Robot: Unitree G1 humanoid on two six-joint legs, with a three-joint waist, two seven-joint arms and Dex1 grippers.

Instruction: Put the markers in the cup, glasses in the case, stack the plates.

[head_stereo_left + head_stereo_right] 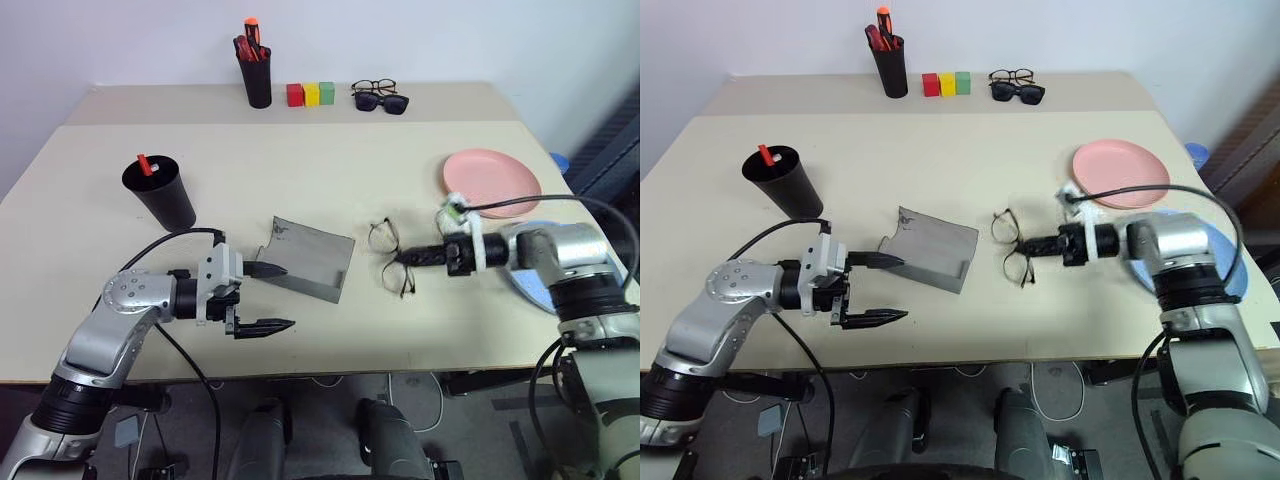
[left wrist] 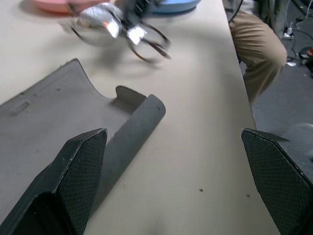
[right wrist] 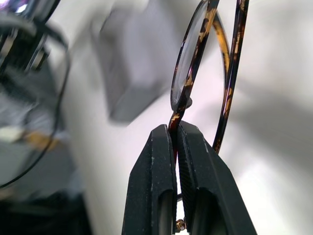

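Right gripper (image 1: 1032, 243) pinches the wire-framed glasses (image 1: 1008, 246) at mid-table, just beside the open grey case (image 1: 930, 248). Left gripper (image 1: 892, 290), fingers spread, sits at the case's near corner. Black cup (image 1: 785, 183) with a red-capped marker (image 1: 766, 155) stands far left; pink plate (image 1: 1120, 173) far right.

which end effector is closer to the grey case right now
Left. The left end effector hangs open at the case's near edge, one finger reaching over the grey felt. The right end effector is farther off, past the case's other side, shut on the glasses.
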